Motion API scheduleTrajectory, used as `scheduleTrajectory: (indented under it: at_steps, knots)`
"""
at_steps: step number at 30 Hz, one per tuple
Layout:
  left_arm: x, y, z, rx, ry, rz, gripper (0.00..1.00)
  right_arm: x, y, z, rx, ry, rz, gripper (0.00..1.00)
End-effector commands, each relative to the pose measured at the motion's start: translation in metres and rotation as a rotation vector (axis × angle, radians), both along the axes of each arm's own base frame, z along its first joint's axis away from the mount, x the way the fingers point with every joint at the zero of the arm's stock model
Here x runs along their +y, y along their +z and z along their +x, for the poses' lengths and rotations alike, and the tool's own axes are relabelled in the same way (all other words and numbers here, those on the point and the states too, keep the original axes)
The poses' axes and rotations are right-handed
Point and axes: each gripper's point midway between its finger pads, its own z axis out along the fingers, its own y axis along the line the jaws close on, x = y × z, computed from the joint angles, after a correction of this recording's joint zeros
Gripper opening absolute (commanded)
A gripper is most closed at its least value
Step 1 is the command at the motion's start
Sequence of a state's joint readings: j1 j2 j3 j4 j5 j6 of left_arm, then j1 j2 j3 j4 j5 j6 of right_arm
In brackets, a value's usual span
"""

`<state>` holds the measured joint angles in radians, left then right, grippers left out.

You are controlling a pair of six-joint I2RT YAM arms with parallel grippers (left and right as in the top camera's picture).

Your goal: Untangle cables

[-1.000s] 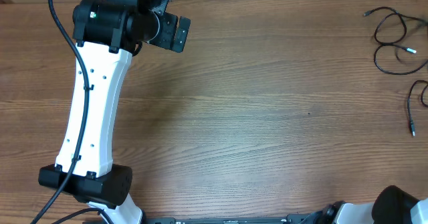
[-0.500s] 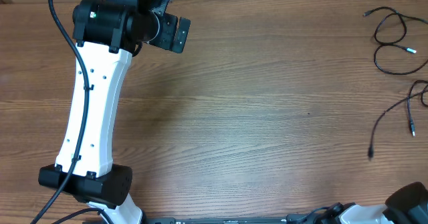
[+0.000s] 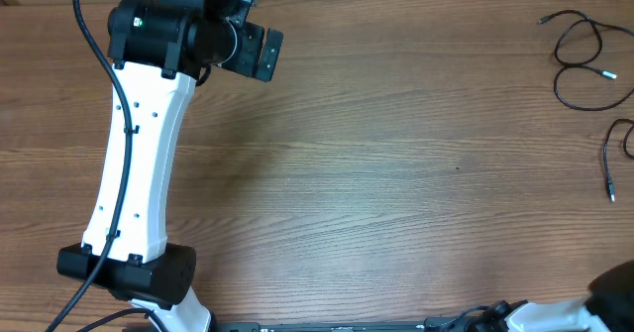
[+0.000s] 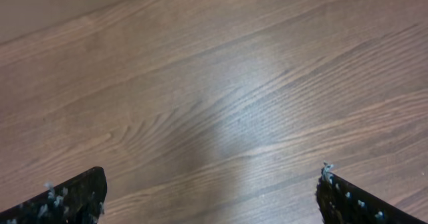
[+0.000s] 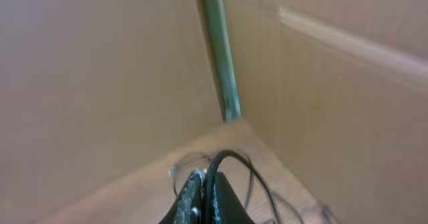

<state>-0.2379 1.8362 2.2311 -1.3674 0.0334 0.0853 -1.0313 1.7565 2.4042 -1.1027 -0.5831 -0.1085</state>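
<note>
Robot lab bench: wood-grain table [image 3: 396, 173], plain cardboard walls [image 5: 93, 83] boxing it in, white left arm [image 3: 139, 164] mounted at edge.

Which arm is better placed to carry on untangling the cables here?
Right. The right pincer is shut with a black cord looping from its tips, and the cables lie on that side of the table. The left pincer hangs open over bare wood, far from them.

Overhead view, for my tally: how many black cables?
2: looped thin black cable in the top-right corner; hooked black cable below, at the right edge. More may be hidden.
</note>
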Motion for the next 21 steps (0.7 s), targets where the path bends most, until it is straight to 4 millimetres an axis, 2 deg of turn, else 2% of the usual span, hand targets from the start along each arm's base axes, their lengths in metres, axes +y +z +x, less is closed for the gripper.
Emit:
scheduleTrajectory:
  at_steps: [1, 4, 6, 7, 10, 17, 21]
  knots:
    - [0.0, 0.009, -0.008, -0.013, -0.027, -0.004, 1.0, -0.028, -0.06, 0.021, 0.118, 0.046, 0.034, 0.04]
    - [0.0, 0.007, -0.011, 0.001, -0.027, 0.0, 1.0, -0.041, -0.108, 0.035, 0.175, 0.072, 0.096, 0.04]
    - [0.001, 0.006, -0.012, 0.005, -0.027, 0.0, 1.0, -0.043, -0.136, 0.043, 0.197, 0.087, 0.135, 0.04]
    - [0.001, 0.006, -0.012, 0.005, -0.027, 0.0, 1.0, -0.041, -0.154, 0.049, 0.213, 0.101, 0.159, 0.04]
    - [0.0, 0.007, -0.012, 0.004, -0.028, -0.002, 1.0, -0.032, -0.193, 0.063, 0.247, 0.138, 0.203, 0.04]
    - [0.0, 0.006, -0.012, 0.005, -0.028, -0.002, 1.0, 0.0, -0.266, 0.086, 0.332, 0.201, 0.272, 0.04]
    - [0.0, 0.006, -0.013, 0.009, -0.028, -0.001, 1.0, 0.013, -0.296, 0.089, 0.383, 0.209, 0.29, 0.04]
